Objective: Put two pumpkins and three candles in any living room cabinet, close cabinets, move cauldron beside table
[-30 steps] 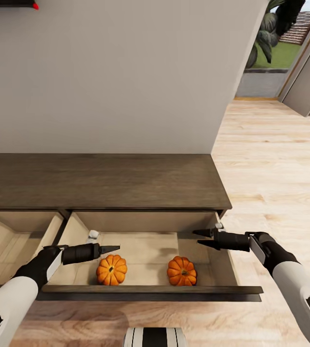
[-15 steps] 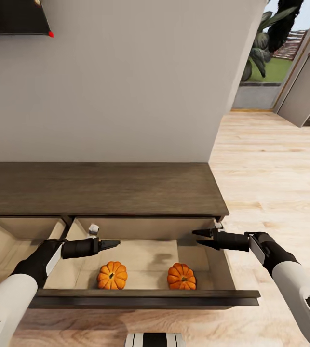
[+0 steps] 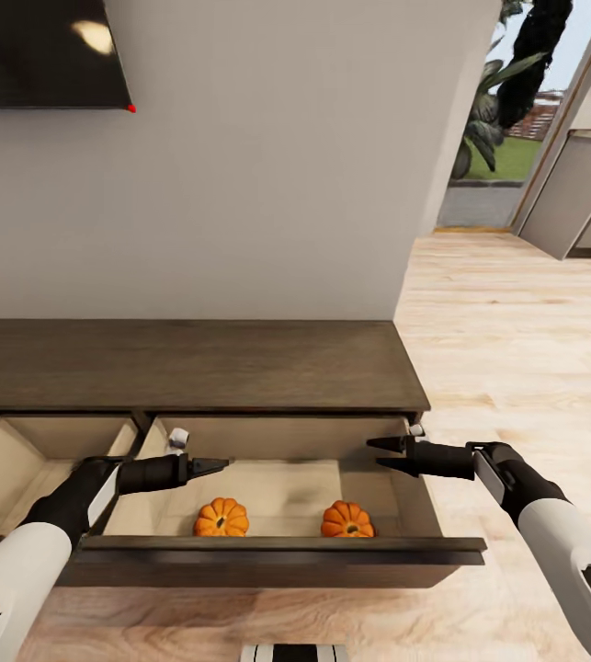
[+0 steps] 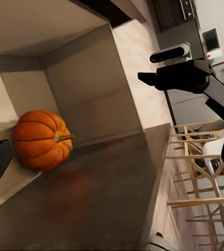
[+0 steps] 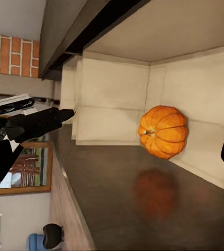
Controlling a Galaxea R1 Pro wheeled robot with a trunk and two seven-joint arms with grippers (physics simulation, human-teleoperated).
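Note:
The dark-brown cabinet (image 3: 194,363) stands against the wall with two drawers pulled out. In the right drawer (image 3: 267,552) lie two orange pumpkins (image 3: 221,517) (image 3: 346,519); its front board hides their undersides. The small white thing (image 3: 178,439) seen near that drawer's back left corner is the camera on my left wrist. My left gripper (image 3: 221,465) hovers over the left pumpkin, and my right gripper (image 3: 376,454) hovers by the drawer's right wall; both are open and hold nothing. The left wrist view shows one pumpkin (image 4: 41,138) and the right gripper (image 4: 143,78). The right wrist view shows one pumpkin (image 5: 164,130) and the left gripper (image 5: 70,112).
The left drawer (image 3: 19,460) is open too, its pale inside bare where visible. A dark screen (image 3: 38,51) hangs on the wall above. Light wood floor (image 3: 516,349) runs right of the cabinet to a glazed opening (image 3: 497,138) and a grey panel (image 3: 571,193). Wooden chairs (image 4: 200,172) stand behind.
The whole picture has shifted down, so the camera moved: more wall and the dark screen now show, and the drawer front covers more of the pumpkins. Arms and pumpkins have kept their places.

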